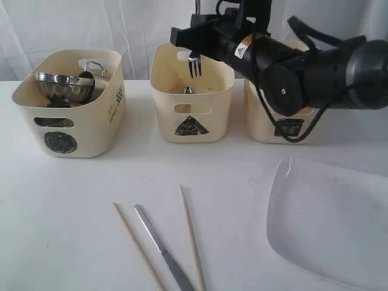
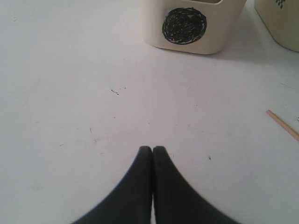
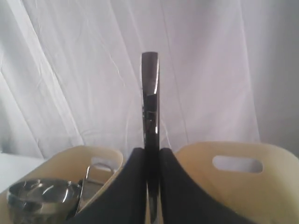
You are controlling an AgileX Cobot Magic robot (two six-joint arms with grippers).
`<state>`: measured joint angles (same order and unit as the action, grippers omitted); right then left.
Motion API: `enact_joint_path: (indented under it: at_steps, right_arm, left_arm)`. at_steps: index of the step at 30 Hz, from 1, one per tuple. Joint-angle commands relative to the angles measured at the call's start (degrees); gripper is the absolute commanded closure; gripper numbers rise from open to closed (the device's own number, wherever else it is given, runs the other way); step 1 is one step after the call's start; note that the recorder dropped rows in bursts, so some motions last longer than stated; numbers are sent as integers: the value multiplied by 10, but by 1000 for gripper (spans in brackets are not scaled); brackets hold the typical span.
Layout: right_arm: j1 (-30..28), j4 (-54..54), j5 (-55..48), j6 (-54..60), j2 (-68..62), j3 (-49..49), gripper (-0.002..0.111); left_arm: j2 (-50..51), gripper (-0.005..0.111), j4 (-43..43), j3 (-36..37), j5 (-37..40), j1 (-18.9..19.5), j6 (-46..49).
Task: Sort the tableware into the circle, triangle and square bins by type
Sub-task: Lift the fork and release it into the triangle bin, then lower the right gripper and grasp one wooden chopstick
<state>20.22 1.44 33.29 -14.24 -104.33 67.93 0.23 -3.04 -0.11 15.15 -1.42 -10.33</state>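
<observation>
My right gripper [image 1: 194, 43] is shut on a steel fork [image 1: 194, 65], tines hanging down above the triangle bin [image 1: 193, 115]. In the right wrist view the fork's handle [image 3: 150, 93] stands up between the closed fingers of that gripper [image 3: 152, 151]. A spoon [image 1: 188, 90] lies in the triangle bin. The circle bin [image 1: 66, 130] holds a steel bowl [image 1: 57, 85] and mug [image 1: 91, 69]. Two chopsticks [image 1: 193, 236] and a knife [image 1: 162, 248] lie on the table beside a white plate [image 1: 333, 224]. The left gripper [image 2: 153, 149] is shut and empty, low over the table before the circle bin [image 2: 191, 28]. No small white bowl shows.
The square bin [image 1: 285, 130] stands at the right, partly hidden behind my right arm. White cloth hangs behind the bins. One chopstick tip [image 2: 282, 125] shows in the left wrist view. The plate runs off the table's near right corner of the exterior view.
</observation>
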Motion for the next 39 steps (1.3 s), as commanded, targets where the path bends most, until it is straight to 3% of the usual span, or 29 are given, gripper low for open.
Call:
enact_joint_path:
  at_steps: [1, 3, 12, 19, 22, 28, 34, 36, 39]
  right_arm:
    - [-9, -98, 105, 59, -50, 12, 108]
    - [-9, -137, 130, 71, -77, 26, 108]
    - [-13, -128, 107, 71, -168, 122, 105]
    - [-13, -119, 54, 71, -181, 154, 72]
    - [-13, -119, 53, 71, -181, 154, 69]
    - [-13, -119, -46, 64, -154, 154, 69]
    - [-13, -119, -274, 66, -72, 154, 69]
    - [-13, -119, -356, 88, -43, 154, 77]
    - [-13, -117, -456, 102, -13, 154, 105]
  left_arm:
    - [-2, 107, 0, 1, 3, 2, 0]
    - [-2, 107, 0, 1, 3, 2, 0]
    - [-2, 107, 0, 1, 3, 2, 0]
    - [-2, 107, 0, 1, 3, 2, 0]
    - [-2, 107, 0, 1, 3, 2, 0]
    - [-2, 107, 0, 1, 3, 2, 0]
    - [-2, 107, 0, 1, 3, 2, 0]
    - [-2, 107, 0, 1, 3, 2, 0]
    - [-2, 107, 0, 1, 3, 2, 0]
